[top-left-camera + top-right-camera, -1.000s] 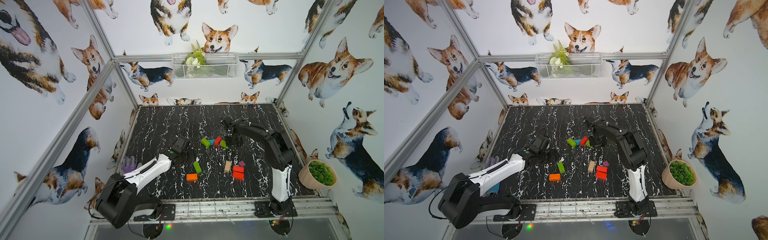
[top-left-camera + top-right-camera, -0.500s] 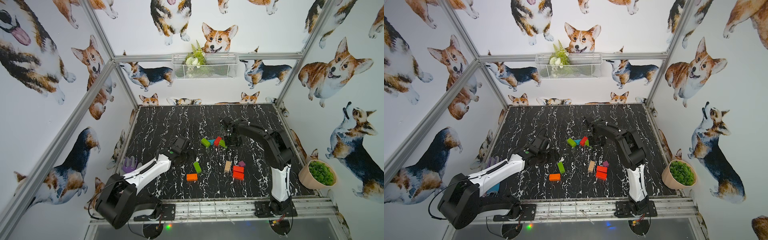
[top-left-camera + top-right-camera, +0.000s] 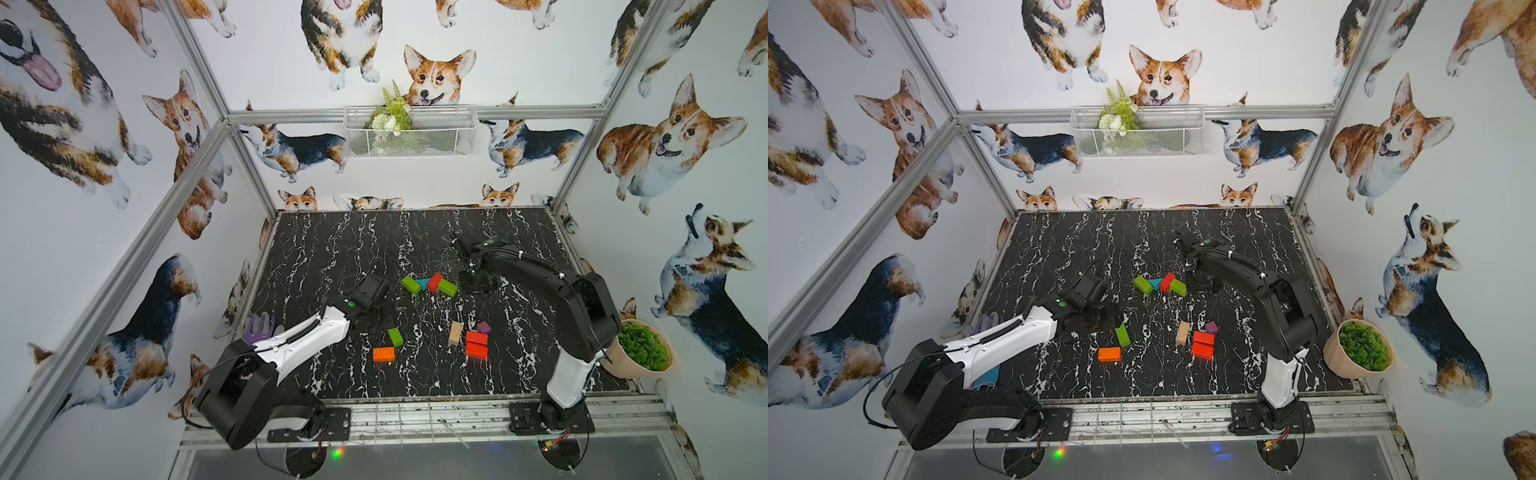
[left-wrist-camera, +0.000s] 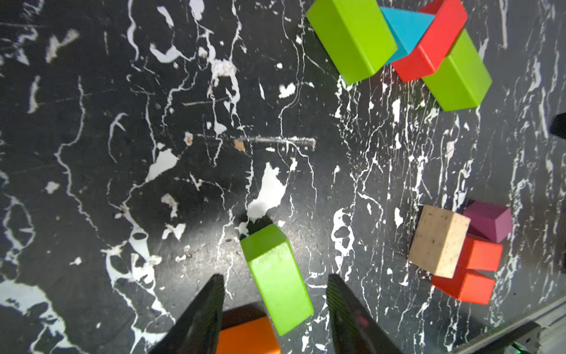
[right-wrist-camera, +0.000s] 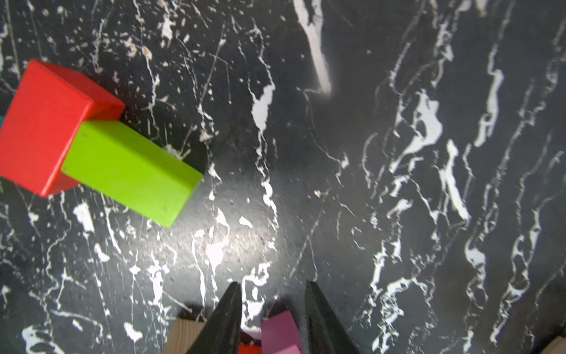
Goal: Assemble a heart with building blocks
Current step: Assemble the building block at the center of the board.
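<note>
Left claw (image 4: pixel 274 275) hangs with its jaws apart, astride a green bar (image 3: pixel 395 336) lying flat on the table (image 3: pixel 332 249). There is a gap on each side and nothing is gripped. An orange bar (image 3: pixel 383 354) lies just beside that bar, on the base side of the claw.

Beyond the left claw and between the two arms, the heart (image 3: pixel 428 284) is only begun. A teal triangle (image 3: pixel 423 284) marks the notch, with a slanted green block (image 3: pixel 410 285) on one side of it. A red bar (image 3: pixel 435 281) and an end green bar (image 3: pixel 447 287) run off the other side, the four pieces touching in a row.

Right claw (image 5: pixel 272 283) hovers just beside the end green bar, its jaws narrowly apart and empty. Near it, toward its arm's base, a wood bar (image 3: pixel 456 332), a purple cube (image 3: pixel 483 327) and two red blocks (image 3: pixel 476 344) sit bunched together.

By the look of it, both flanks and the point are yet to be laid, so well over half the work is left. The green bar under the left claw seems the next piece.
</note>
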{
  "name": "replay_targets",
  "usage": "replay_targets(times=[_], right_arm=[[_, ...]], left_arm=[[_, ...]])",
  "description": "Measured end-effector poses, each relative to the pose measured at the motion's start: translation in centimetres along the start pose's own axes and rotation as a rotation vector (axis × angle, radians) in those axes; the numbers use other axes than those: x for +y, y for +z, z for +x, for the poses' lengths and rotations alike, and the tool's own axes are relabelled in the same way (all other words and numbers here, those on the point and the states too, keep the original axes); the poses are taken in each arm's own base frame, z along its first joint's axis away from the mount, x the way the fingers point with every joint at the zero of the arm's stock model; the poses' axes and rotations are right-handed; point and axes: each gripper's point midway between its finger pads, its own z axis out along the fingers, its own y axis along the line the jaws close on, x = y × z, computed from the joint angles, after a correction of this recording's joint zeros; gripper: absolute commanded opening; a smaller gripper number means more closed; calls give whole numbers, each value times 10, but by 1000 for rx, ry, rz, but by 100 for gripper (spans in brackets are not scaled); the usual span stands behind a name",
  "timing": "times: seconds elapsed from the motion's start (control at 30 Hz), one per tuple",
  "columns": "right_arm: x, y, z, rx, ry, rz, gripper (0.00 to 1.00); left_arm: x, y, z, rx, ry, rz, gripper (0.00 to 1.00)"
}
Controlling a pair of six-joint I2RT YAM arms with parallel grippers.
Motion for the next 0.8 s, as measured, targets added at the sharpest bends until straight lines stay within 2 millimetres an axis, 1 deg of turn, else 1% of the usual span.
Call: replay_targets(times=[0.13,0.23,0.27,0.33,0.47,0.63,0.7,0.8], right_arm=[[-9,-11,12,-13,11,-6,40],[-14,-17,18,-24,14,-13,40],[-15,-19,20,-28,15,-15,40],[-18,-23,23,-36,17,-20,41],[-20,-29,27,-47,20,-31,41],[-23,-28,34,-40,18,-33,41],[-23,-28,35,-40,18,-33,41],[-24,-27,37,-39,18,-33,40]], left_arm=[[7,8,9,31,2,-63,58],[6,18,13,61,8,-105,59],[5,21,14,72,11,-121,59],[-5,27,11,73,18,-117,59],[-12,38,12,89,20,-124,58],[-19,48,16,113,31,-138,56],[-19,48,18,120,37,-146,51],[-16,54,22,137,51,-168,38]])
